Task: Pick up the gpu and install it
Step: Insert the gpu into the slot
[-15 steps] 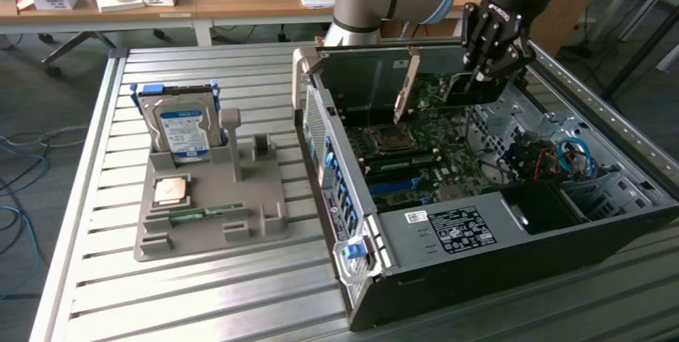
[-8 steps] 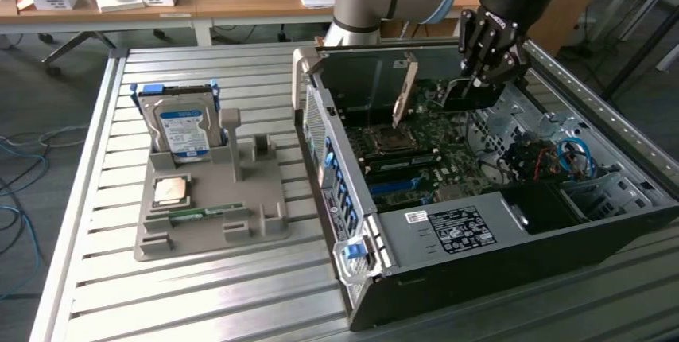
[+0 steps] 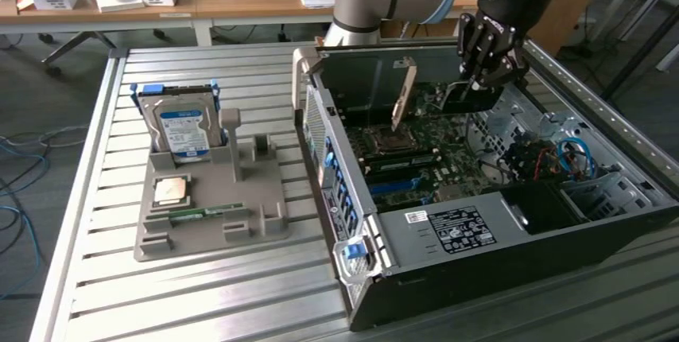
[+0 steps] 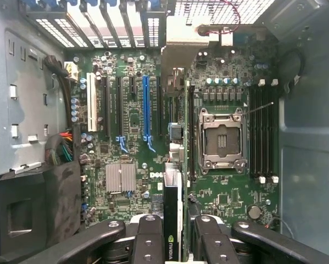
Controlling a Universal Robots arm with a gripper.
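Nearest the exterior camera, the slatted metal table (image 3: 159, 302) carries a grey parts tray (image 3: 212, 235) on the exterior view's left, with the little RAM stick (image 3: 207, 213) lying in it and the hard drive (image 3: 183, 123) standing at its far end. Right of that sits the open PC case (image 3: 510, 239), motherboard (image 3: 435, 159) facing up. Further in, my gripper (image 4: 178, 245) is clamped on the gpu (image 4: 174, 209), a finger on either side. The card stands on edge over the board just beside the CPU socket (image 4: 222, 137), silvery bracket (image 3: 403, 95) toward the case's left wall. Can't tell if it's actually down in a slot. Wooden desks (image 3: 244, 0) sit way back.
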